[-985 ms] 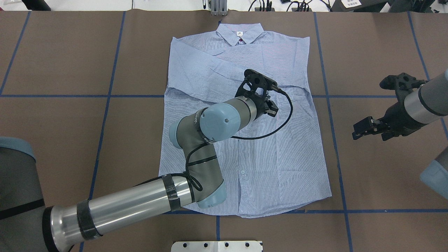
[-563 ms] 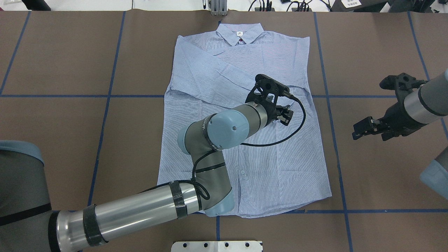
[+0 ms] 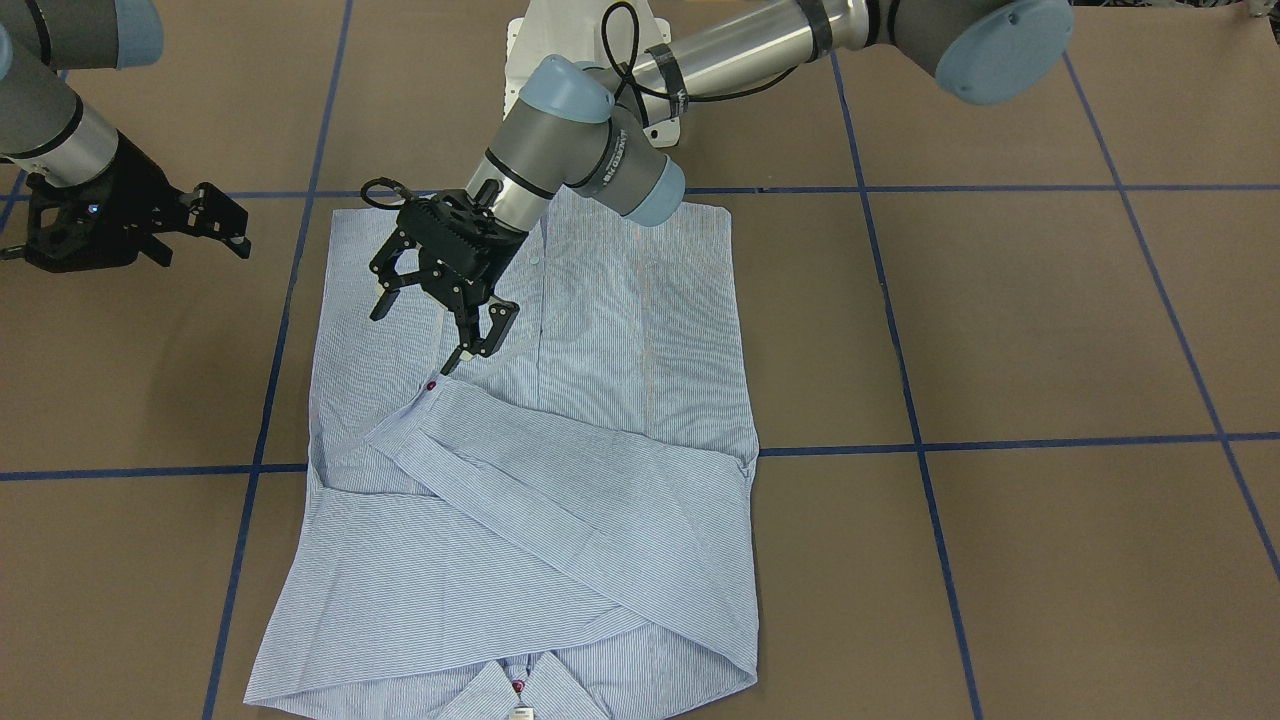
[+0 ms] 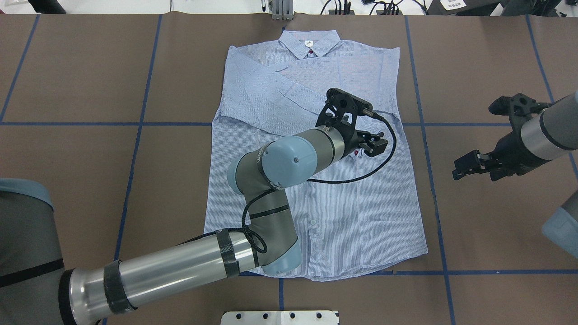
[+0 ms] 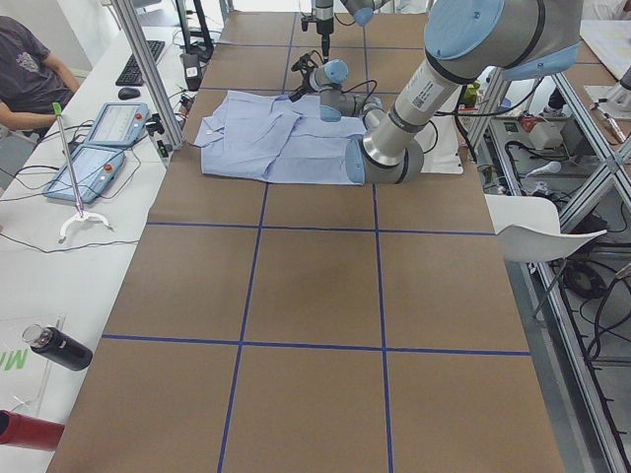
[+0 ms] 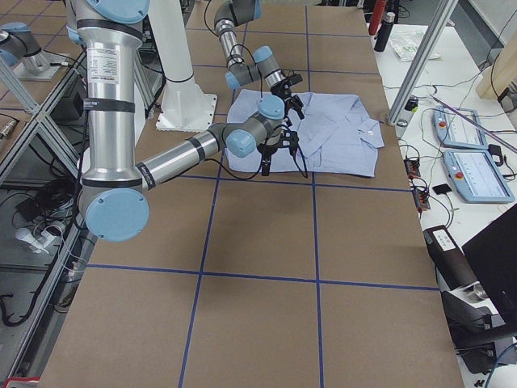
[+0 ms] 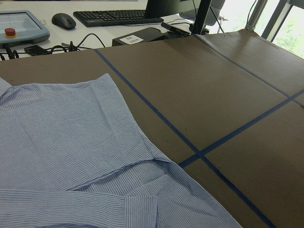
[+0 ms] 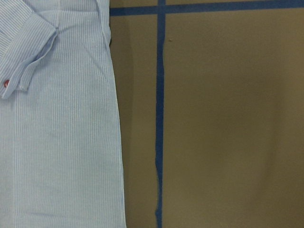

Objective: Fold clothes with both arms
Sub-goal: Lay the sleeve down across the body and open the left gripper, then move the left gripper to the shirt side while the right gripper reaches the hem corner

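A light blue long-sleeved button-up shirt with fine white stripes lies flat and front up on a table covered in brown paper marked with blue tape lines. Its pointed collar is at the end away from the robot and its hem at the robot's end. The sleeves are folded in across the chest below the collar. 1 sleeve runs slantwise from the shoulder on the robot's left to a cuff with a small red button, down from the collar and toward the robot's right.

The left arm's black open-frame gripper hangs over the shirt front on the hem side of that cuff. Its 2 fingers are spread wide with nothing between them, and they point down toward the cloth. The lower fingertip is near the red button; whether it touches the fabric cannot be told.

The right arm's black gripper is off the shirt, over bare brown paper, well apart from the garment's edge on the robot's right and further from the collar than the cuff is. Its fingers are wide open and hold nothing.
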`<state>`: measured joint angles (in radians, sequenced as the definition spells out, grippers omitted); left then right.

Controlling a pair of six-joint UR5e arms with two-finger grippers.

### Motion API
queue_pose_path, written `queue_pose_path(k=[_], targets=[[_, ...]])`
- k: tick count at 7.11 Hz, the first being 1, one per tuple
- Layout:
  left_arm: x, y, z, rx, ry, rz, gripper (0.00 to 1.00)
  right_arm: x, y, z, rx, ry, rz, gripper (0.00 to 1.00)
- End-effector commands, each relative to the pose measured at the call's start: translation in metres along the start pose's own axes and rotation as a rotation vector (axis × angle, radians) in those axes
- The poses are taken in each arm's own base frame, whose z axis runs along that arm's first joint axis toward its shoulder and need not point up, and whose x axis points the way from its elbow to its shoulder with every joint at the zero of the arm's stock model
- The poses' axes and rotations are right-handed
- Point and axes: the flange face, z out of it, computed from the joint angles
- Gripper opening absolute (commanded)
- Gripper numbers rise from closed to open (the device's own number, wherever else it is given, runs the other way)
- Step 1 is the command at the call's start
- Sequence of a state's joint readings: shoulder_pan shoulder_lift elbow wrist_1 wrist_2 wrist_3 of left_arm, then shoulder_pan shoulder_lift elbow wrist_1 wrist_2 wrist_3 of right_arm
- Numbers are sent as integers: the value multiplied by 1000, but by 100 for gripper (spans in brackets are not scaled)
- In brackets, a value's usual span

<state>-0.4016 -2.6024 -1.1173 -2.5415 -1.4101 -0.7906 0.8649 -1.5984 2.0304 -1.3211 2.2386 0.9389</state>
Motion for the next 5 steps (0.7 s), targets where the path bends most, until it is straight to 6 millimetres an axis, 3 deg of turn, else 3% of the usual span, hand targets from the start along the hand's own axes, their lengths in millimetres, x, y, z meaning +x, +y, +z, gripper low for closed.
queue_pose_path(k=[1,2,4,5], targets=[[-33,-5,-12,-91,-103,8,99,-28,16,15,51,-56,12,100],[-64,4,-41,-171,-117,7,99,-38,25,24,40,-57,15,100],[-151,17,-120,-357,-128,-58,99,-70,40,41,50,-57,13,100],[-176,30,-155,-381,-115,-70,99,-85,57,60,56,-36,9,100]])
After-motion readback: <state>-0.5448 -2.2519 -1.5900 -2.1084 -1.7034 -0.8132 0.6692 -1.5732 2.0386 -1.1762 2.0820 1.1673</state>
